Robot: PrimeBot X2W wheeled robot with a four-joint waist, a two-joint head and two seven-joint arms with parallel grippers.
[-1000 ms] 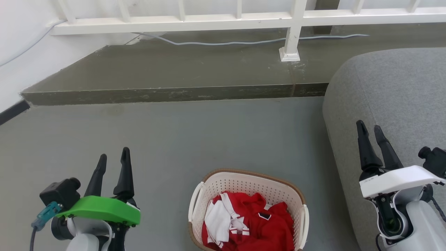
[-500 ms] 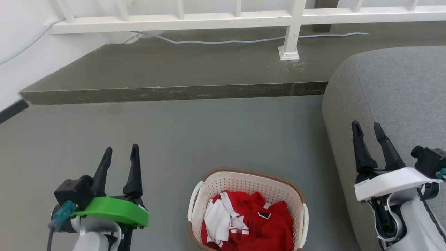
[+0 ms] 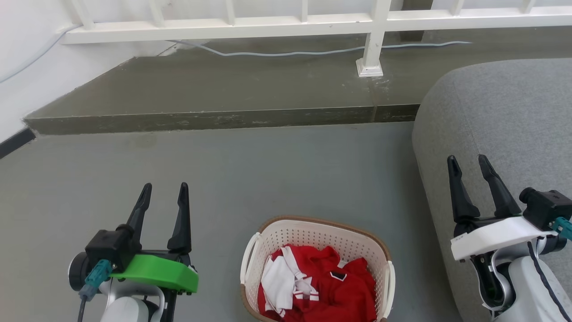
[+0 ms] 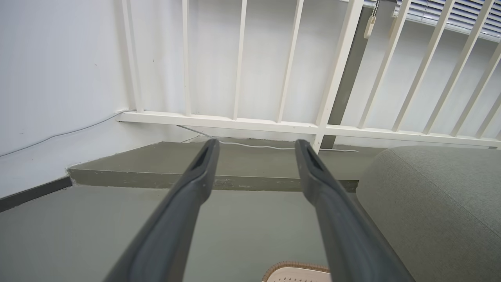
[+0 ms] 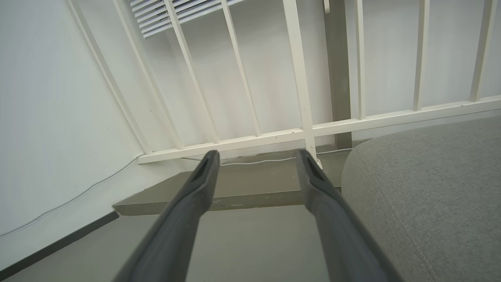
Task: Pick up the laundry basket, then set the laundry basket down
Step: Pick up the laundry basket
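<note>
The laundry basket (image 3: 317, 268) stands on the grey floor (image 3: 250, 174) at the bottom middle of the head view, with red and white clothes (image 3: 313, 286) inside. The left gripper (image 3: 164, 190) is beside it on the left, the right gripper (image 3: 468, 162) over the grey sofa (image 3: 500, 116); both have fingers apart and hold nothing.

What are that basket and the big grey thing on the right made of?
The laundry basket looks like matte cream plastic: moulded walls with rows of holes. The grey seat seems upholstered in coarse fabric, judging by its visible weave.
</note>
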